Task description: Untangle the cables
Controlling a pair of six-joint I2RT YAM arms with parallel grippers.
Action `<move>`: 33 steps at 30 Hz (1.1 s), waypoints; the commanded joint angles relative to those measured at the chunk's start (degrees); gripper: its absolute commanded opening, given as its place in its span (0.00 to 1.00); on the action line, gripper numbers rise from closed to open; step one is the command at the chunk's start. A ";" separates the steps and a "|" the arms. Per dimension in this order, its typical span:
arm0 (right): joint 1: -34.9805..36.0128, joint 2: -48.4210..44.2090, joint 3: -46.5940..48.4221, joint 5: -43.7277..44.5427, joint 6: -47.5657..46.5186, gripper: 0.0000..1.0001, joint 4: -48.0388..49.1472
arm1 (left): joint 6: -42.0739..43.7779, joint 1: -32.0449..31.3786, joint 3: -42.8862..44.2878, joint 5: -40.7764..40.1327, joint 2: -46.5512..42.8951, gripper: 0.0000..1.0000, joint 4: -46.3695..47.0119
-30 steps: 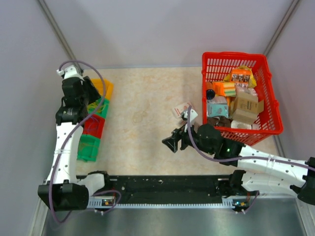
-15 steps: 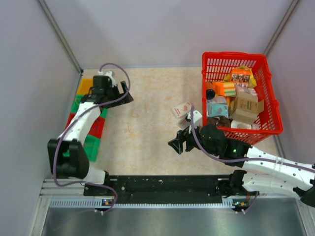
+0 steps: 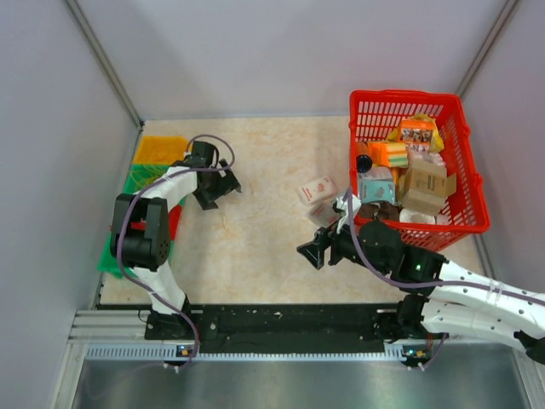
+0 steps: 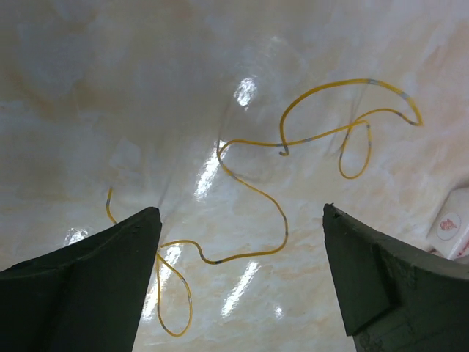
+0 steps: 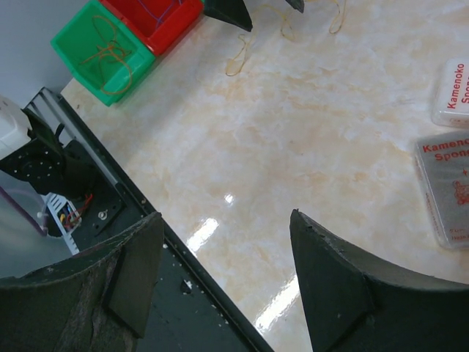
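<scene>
Grey walls close in a glossy, beige marbled table (image 3: pixel 272 256). On it stands a red basket (image 3: pixel 368 106), piled with small goods: a cardboard box (image 3: pixel 426 187), orange packs (image 3: pixel 387 153) and other cartons. Two sponge packs (image 5: pixel 454 92) lie on the table just beside the basket, outside it.

Across the table, well apart from the basket, a row of bins runs along the edge. The yellow bin (image 3: pixel 159 149) is at the back. The green bin (image 5: pixel 80 37) holds a tangle of orange cables (image 5: pixel 110 51). The red bin (image 5: pixel 172 22) next to it holds thin strands whose colour I cannot tell.

A yellow cable (image 4: pixel 253 192) lies loose on the table, between the bins and the basket and nearer the bins. It is hair-fine and winds in curves. Its long axis runs on a slant across the left wrist view, from lower left to upper right. A narrow loop closes the end away from the basket, and a wider loop with a small hanging curl marks the end toward it.

The left gripper (image 4: pixel 238 220) hangs over this cable with its jaws spread wide, and nothing is between them. The right gripper (image 5: pixel 227 220) hovers over bare table just beside the basket, near the sponge packs, with its jaws parted and empty.
</scene>
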 commanded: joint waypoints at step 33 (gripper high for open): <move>0.41 -1.27 -2.42 -0.24 0.78 0.70 3.29 | 5.05 -0.17 7.22 -21.89 -17.69 0.00 -3.66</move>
